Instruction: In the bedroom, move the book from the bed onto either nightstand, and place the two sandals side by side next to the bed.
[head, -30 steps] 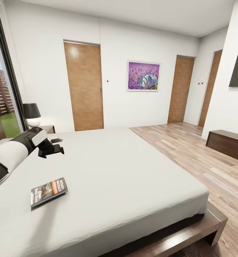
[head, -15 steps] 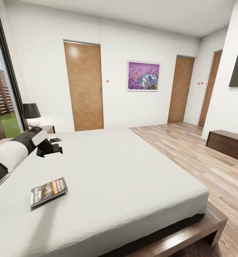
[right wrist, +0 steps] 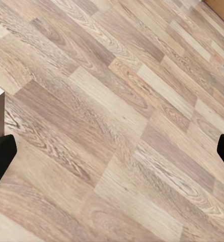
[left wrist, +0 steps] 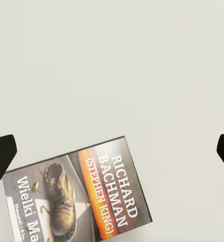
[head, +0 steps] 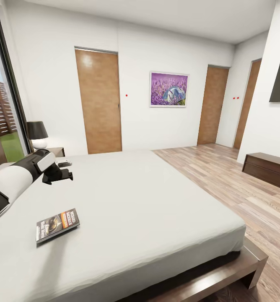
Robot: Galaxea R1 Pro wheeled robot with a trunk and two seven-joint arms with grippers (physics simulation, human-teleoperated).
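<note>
Book [head: 57,225], a thin dark paperback with orange band, lay flat on the off-white bed [head: 148,201]; left tool [head: 64,175] hovered above, spread wide, empty, positioned for descent.

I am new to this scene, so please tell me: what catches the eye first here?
The very large off-white bed dominates. A small dark paperback book with an orange band lies flat on it, with the open left gripper above the mattress beyond it. A purple flower picture hangs between brown doors.
</note>
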